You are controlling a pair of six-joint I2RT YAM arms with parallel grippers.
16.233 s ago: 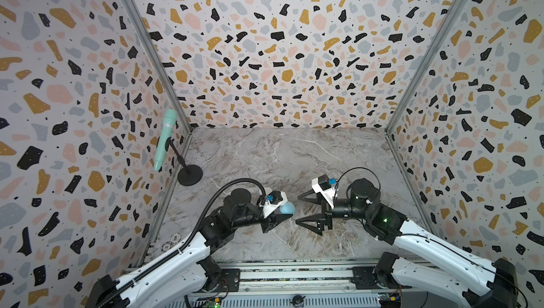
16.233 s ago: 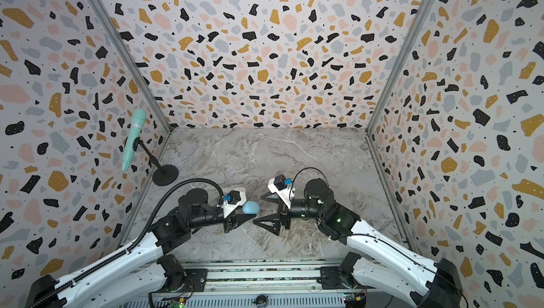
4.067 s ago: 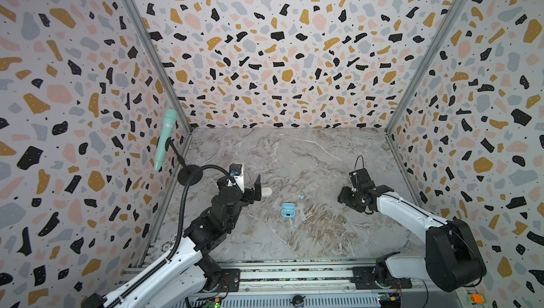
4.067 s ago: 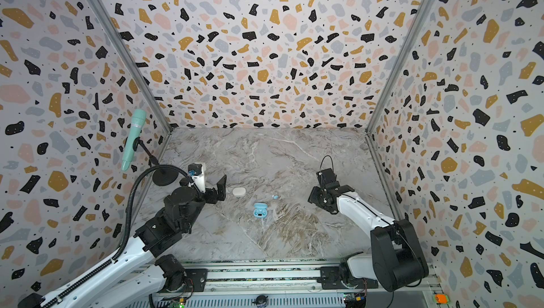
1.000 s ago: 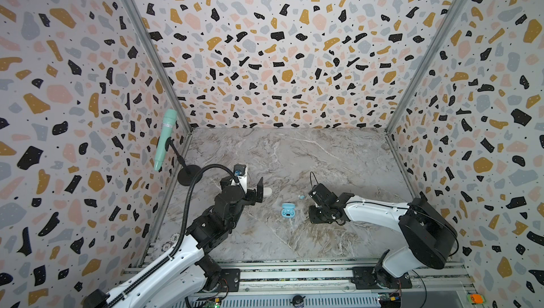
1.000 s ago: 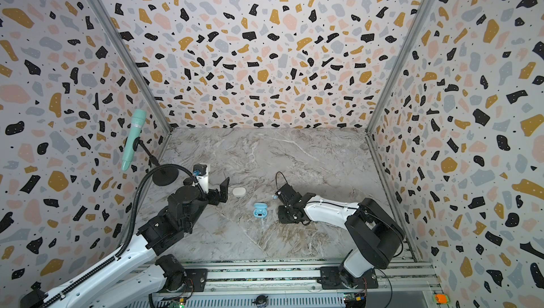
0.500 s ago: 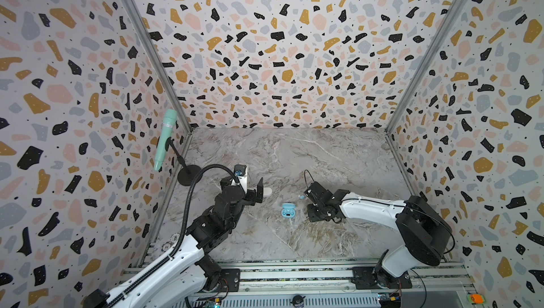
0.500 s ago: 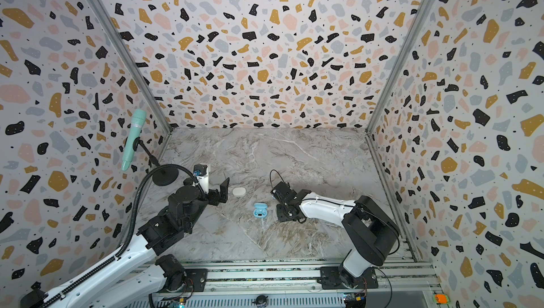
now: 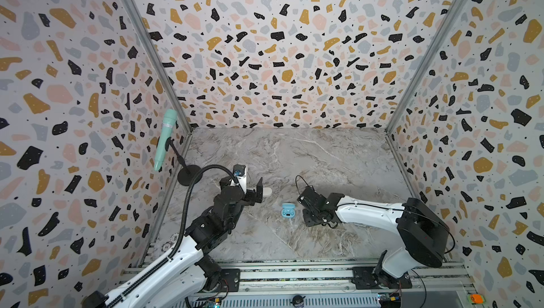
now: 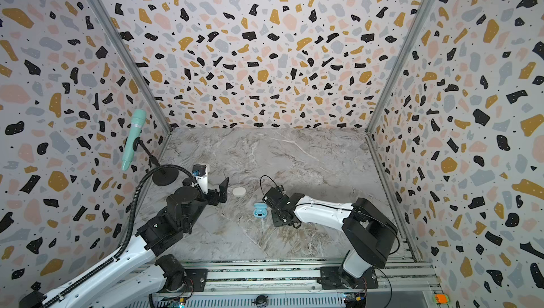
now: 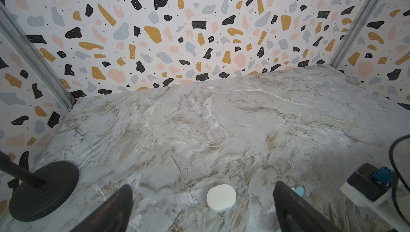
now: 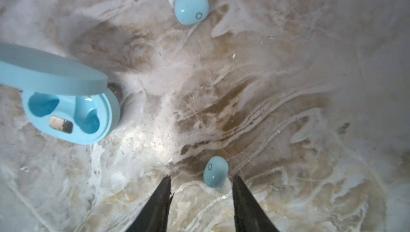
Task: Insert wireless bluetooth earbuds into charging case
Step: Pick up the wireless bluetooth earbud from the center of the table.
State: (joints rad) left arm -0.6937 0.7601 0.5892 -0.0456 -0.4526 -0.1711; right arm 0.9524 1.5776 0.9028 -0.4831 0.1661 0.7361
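Progress is nil. The left gripper, fingers wide and empty, hovers by the shut white charging case. The open blue charging case has both sockets bare. The far blue earbud lies loose on the marble. The near blue earbud sits ungripped between the half-open fingers of the right gripper.

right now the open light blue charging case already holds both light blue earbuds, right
No. The open light blue charging case holds neither: the right wrist view shows both pockets empty, with the two light blue earbuds lying on the marble tabletop.
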